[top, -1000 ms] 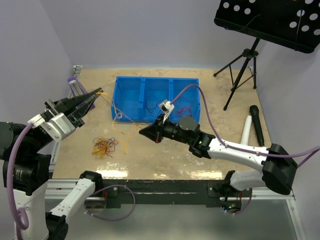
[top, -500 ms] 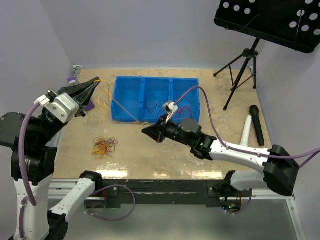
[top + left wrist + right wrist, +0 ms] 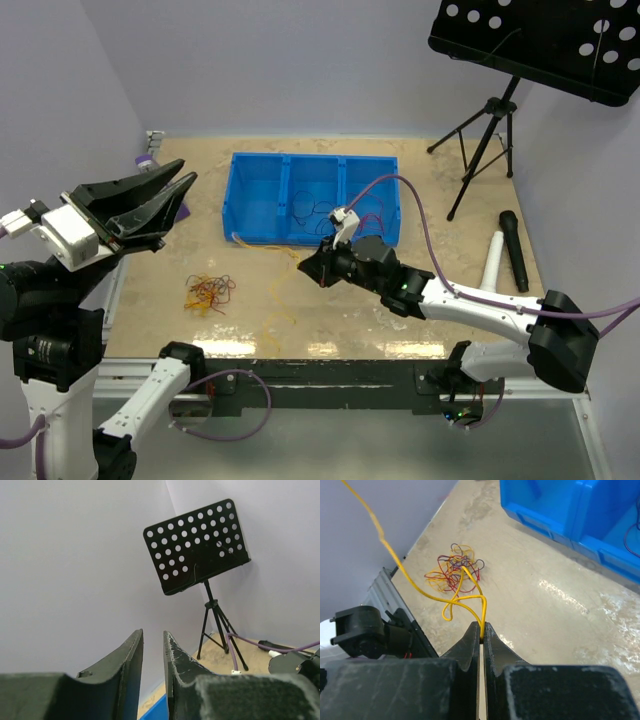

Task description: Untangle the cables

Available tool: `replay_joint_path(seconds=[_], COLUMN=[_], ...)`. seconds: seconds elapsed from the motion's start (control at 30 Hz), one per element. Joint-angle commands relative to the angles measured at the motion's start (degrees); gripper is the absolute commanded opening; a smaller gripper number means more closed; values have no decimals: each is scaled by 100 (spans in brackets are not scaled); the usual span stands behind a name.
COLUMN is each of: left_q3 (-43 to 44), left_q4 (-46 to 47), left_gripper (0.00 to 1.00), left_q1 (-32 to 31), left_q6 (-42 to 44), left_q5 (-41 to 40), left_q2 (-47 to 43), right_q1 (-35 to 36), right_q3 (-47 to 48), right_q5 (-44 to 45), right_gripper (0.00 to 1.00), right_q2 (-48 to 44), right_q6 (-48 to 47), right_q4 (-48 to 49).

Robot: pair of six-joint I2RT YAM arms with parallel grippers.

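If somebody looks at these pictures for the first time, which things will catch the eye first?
The bright blue bin with three compartments stands out, toward the far side of the table. Near its front the right gripper is shut on a yellow cable, and a small colourful tangle of cables lies on the table to the left. The left gripper hangs high over the left edge, open and empty.

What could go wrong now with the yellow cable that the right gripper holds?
1. The right gripper pinches the yellow cable only at its very tips, so the cable may slip out when the arm moves.
2. The cable's loose loops are close to the tangle; dragging them across it could snag them again.
3. The left gripper is open and empty, high above the table, so the cable has one grip only.
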Motion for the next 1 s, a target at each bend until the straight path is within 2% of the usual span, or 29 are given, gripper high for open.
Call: replay_joint_path(seconds=[0.0, 0.2, 0.3, 0.57, 0.67, 0.73, 0.83, 0.9, 0.93, 0.97], left_q3=[-28, -283, -511, -1776, -2075, -2146, -2068, -1954, -1892, -1831], left_q4=[411, 297, 147, -476, -635, -627, -513, -355, -258, -223], left_gripper=[25, 16, 16, 32, 36, 45, 67, 87, 92, 94], left_q1=[25, 25, 25, 25, 25, 25, 25, 25, 25, 25], left_q6=[-483, -132, 52, 984, 1169, 1231, 1108, 784, 652, 590], left_q5=[-69, -87, 132, 1099, 1171, 1066, 723, 163, -110, -383], left_q2=[-32, -173, -269, -568, -638, -726, -797, -797, -780, -753], right_q1=[-10, -2, -19, -10, -10, -2, -10, -10, -19, -19], right_q3=[30, 188, 416, 1330, 1664, 2006, 2638, 3165, 3420, 3710], right_q5=[234, 348, 471, 173, 111, 173, 278, 383, 462, 533], right_gripper=[0, 0, 0, 0, 0, 0, 0, 0, 0, 0], right_q2=[-121, -191, -314, -446, -455, -420, -227, 1, 124, 317], right_q6=[-3, -143, -389, -961, -1092, -1206, -1452, -1611, -1690, -1760], right_q4=[-192, -368, -491, -729, -790, -904, -1115, -1299, -1387, -1449])
